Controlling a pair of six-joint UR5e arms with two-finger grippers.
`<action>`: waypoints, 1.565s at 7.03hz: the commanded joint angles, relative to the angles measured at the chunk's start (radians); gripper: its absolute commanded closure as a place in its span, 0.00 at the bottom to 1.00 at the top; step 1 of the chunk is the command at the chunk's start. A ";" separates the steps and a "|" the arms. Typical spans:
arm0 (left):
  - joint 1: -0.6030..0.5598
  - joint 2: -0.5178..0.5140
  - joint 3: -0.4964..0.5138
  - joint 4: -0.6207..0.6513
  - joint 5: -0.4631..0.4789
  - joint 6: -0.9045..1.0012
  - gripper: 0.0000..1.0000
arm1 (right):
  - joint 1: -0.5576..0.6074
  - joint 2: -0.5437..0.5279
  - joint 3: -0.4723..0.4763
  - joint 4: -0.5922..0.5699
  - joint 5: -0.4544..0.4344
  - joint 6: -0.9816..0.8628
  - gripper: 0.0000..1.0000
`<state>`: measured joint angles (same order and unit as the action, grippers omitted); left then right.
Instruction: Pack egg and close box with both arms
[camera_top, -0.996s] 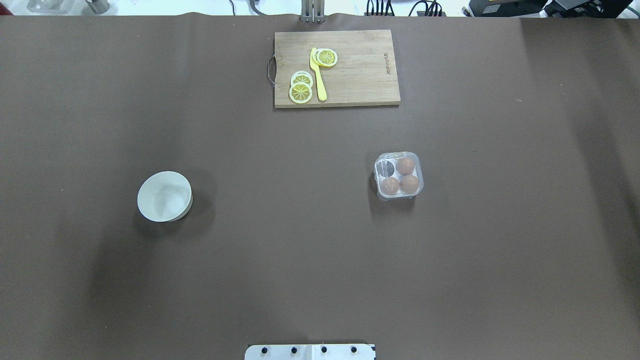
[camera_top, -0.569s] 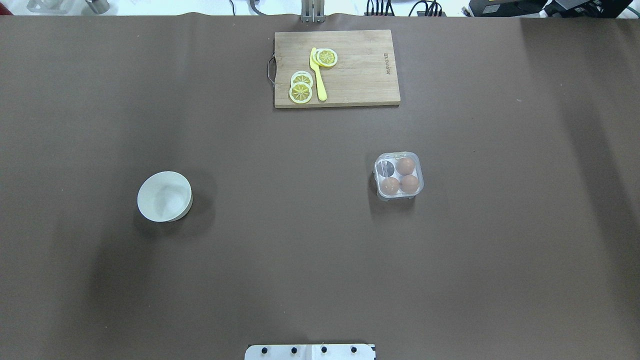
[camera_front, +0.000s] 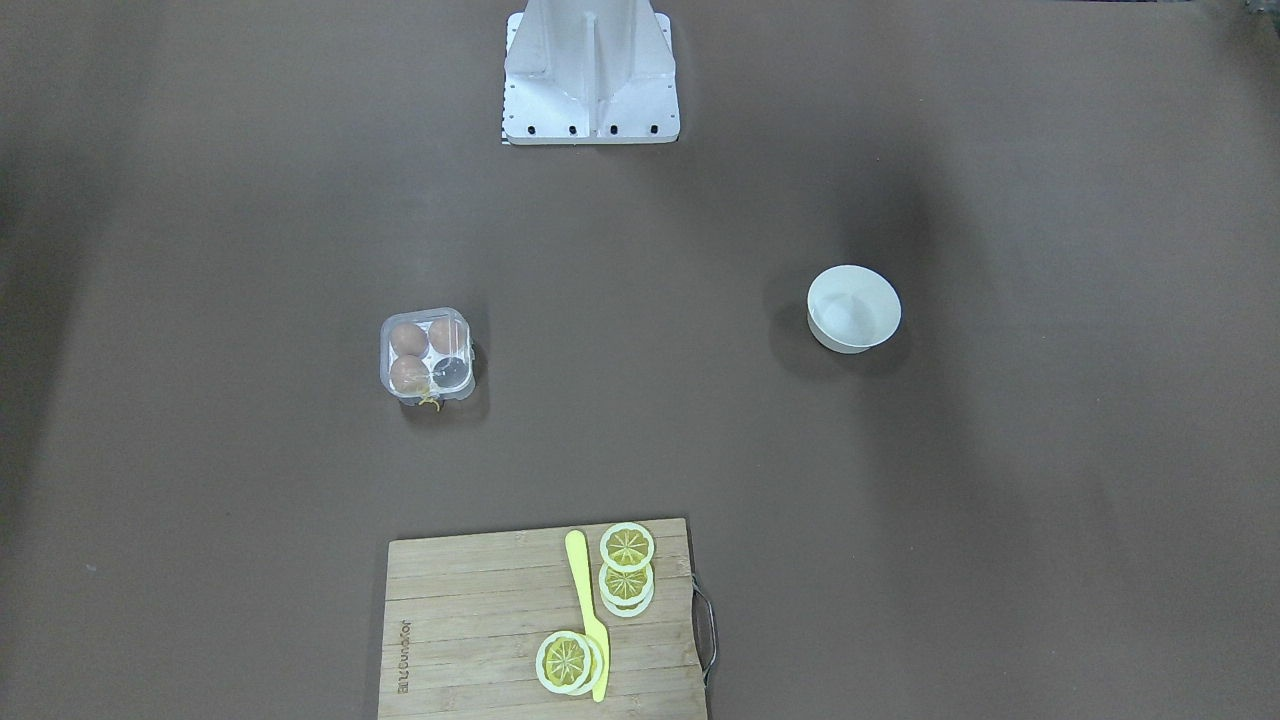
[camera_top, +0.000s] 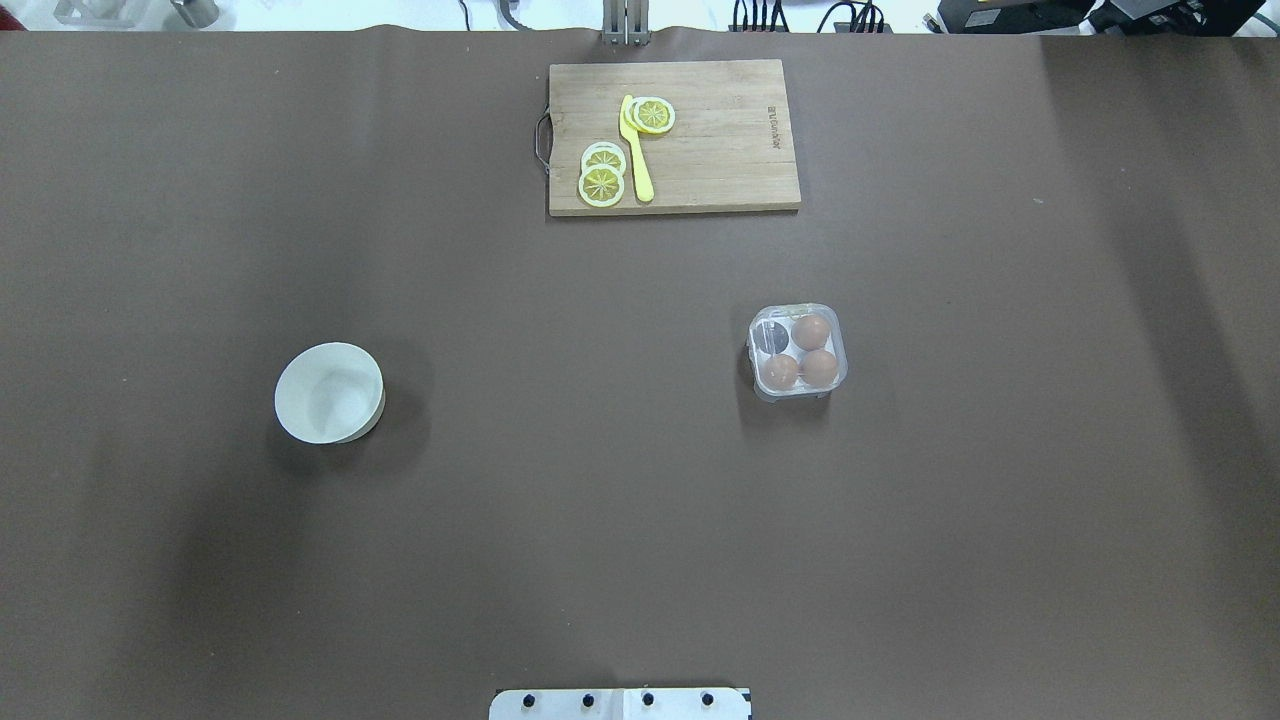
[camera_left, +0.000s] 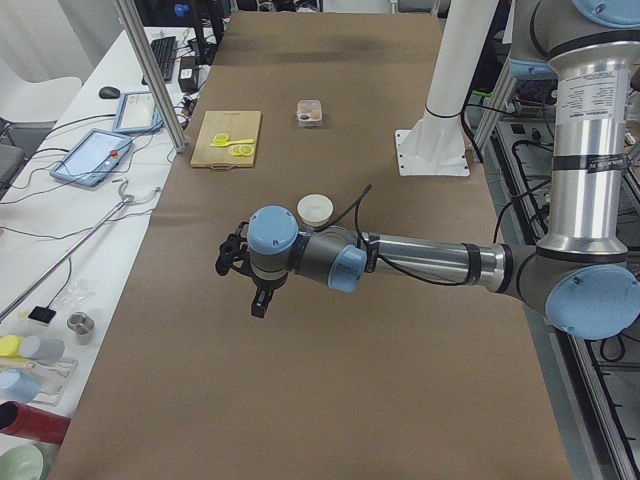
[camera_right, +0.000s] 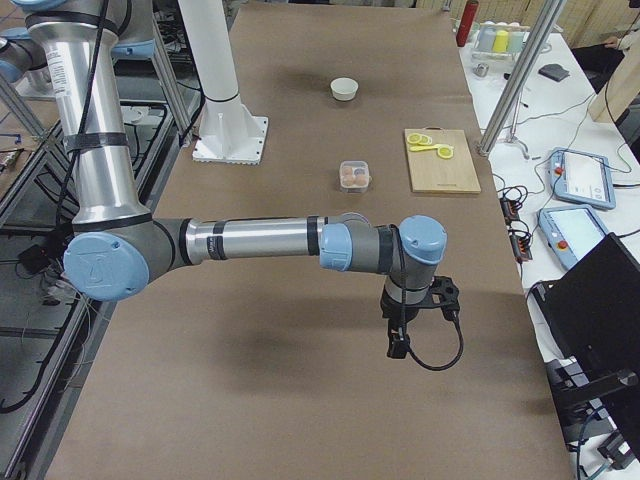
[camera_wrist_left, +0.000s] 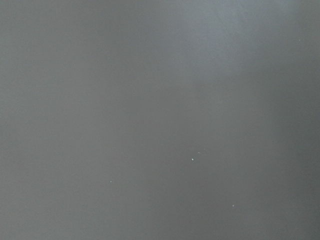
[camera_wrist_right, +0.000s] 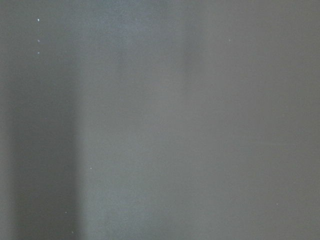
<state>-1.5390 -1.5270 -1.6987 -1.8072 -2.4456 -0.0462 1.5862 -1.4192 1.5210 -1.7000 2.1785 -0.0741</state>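
Note:
The clear box (camera_top: 797, 352) stands right of the table's middle and also shows in the front view (camera_front: 427, 353). Its lid seems to lie over the cups. Three brown eggs sit in it, such as this egg (camera_top: 811, 331). The fourth cup (camera_top: 772, 336) looks dark. A yellow thread (camera_front: 430, 402) hangs at its far side. The left gripper (camera_left: 259, 298) hangs over bare table past the bowl, far from the box. The right gripper (camera_right: 398, 340) hangs over bare table well away from the box. I cannot tell whether either is open. Both wrist views show only table.
A round white bowl (camera_top: 329, 392) stands left of the middle. A wooden cutting board (camera_top: 700, 170) with lemon slices (camera_top: 602, 184) and a yellow knife (camera_top: 637, 150) lies at the far edge. The white stand's base (camera_top: 620, 704) is at the near edge.
The box, eggs, bowl and board have not moved. The soft shadows near the table's left and right ends have shifted slightly.

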 joint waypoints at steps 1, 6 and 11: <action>-0.004 0.001 0.054 0.009 0.040 0.061 0.02 | -0.005 0.000 0.001 -0.001 0.003 0.001 0.00; -0.043 -0.004 0.171 0.000 0.085 0.141 0.02 | -0.008 0.006 -0.004 -0.016 0.023 0.011 0.00; -0.044 -0.001 0.168 -0.001 0.083 0.141 0.02 | -0.009 0.006 0.011 -0.047 0.083 0.010 0.00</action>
<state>-1.5825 -1.5280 -1.5299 -1.8085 -2.3619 0.0951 1.5770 -1.4131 1.5244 -1.7441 2.2493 -0.0626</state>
